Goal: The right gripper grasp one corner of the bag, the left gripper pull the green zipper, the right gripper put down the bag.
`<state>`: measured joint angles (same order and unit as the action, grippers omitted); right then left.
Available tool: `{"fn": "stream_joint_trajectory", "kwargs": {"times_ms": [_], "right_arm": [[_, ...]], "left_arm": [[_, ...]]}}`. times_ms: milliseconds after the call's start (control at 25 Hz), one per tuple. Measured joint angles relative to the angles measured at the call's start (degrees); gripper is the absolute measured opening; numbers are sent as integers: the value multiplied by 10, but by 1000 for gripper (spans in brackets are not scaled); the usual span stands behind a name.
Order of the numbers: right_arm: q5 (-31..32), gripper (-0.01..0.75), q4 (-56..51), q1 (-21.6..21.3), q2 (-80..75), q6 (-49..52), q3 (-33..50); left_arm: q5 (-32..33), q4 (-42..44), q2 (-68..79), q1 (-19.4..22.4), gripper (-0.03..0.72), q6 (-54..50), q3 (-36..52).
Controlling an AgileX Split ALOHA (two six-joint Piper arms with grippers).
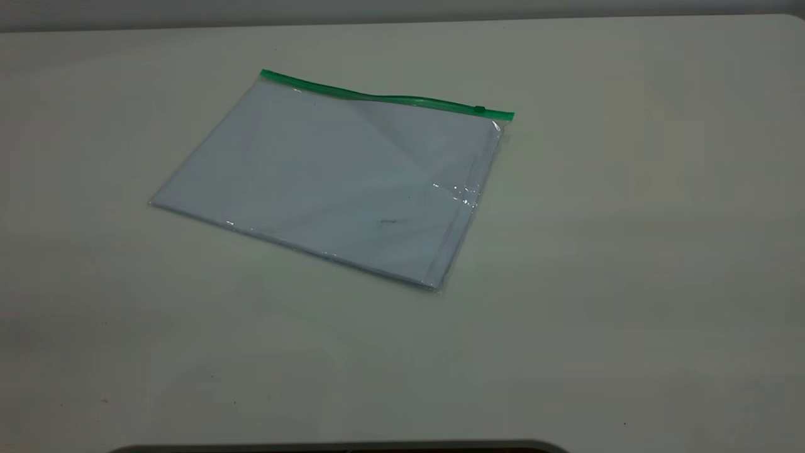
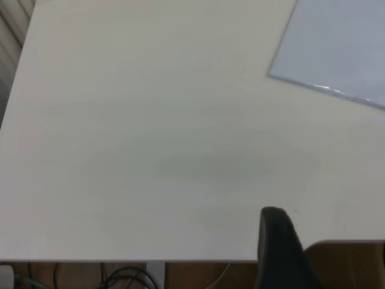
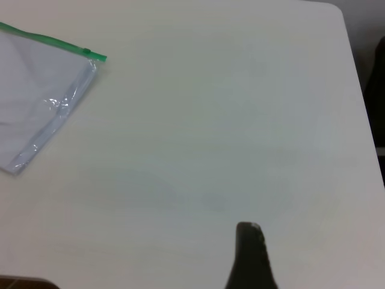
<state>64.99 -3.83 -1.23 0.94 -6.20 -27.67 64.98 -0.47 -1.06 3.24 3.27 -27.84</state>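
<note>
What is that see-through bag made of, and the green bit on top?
The bag looks like thin clear plastic: glossy, with shiny creases near one side. The green zipper seems a stiffer, slightly translucent plastic strip, with a small slider.

left end effector point(image 2: 281, 250) (one finger), right end effector point(image 3: 251, 256)

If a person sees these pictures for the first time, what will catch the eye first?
First, the flat clear plastic bag, pale bluish-white, lying alone in the middle of the white table. Next, its thin bright green zipper strip along the far edge, with the small slider tab near the right end. Neither arm has reached it.
</note>
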Motion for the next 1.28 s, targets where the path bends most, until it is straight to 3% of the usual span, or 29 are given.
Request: {"fn": "stream_joint_trajectory", "kwargs": {"times_ms": [200,480,960,1280], "right_arm": [[-1,591,-13,0,0,0,0],[-15,591,-24,0,-39,2,-6],[-168,591,-81,0,-338,-14,-24],[-252,591,-181,0,-521,-109,-62]], "left_arm": [[-14,10,39,0,479,-12,-16],[-35,10,184,0,583,-9,-75],[-207,-18,504,0,590,48,-210],[-305,-128,723,-19,590,126,-326]]}}
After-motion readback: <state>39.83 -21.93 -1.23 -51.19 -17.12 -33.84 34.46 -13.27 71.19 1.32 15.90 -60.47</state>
